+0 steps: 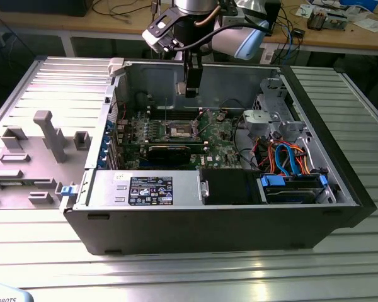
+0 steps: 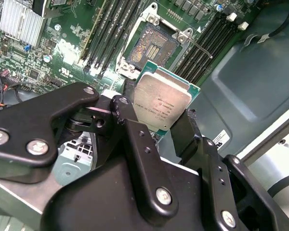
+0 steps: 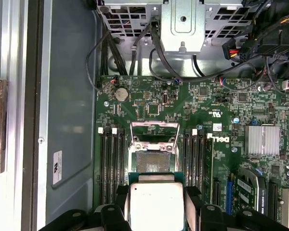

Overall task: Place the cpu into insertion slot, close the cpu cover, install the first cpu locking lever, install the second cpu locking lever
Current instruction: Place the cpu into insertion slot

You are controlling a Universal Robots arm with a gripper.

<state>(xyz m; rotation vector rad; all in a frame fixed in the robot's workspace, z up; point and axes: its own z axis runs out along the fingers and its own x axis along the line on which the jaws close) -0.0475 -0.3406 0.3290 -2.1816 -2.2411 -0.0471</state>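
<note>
Green motherboard (image 3: 183, 101) beneath, cpu (image 2: 163, 102) clamped between jaws

The cpu (image 3: 155, 204) between black jaws, just beside the apparently open insertion slot (image 3: 153, 161).

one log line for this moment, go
gripper: shut on cpu | insertion slot: empty, cpu not seated | cpu cover: open

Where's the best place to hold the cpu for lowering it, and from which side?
Probably by two opposite thin edges, coming from the metal-top side, as the claw does now. The cpu is a thin flat square; pinching its edges keeps both faces free, so its underside can meet the insertion slot.
</note>
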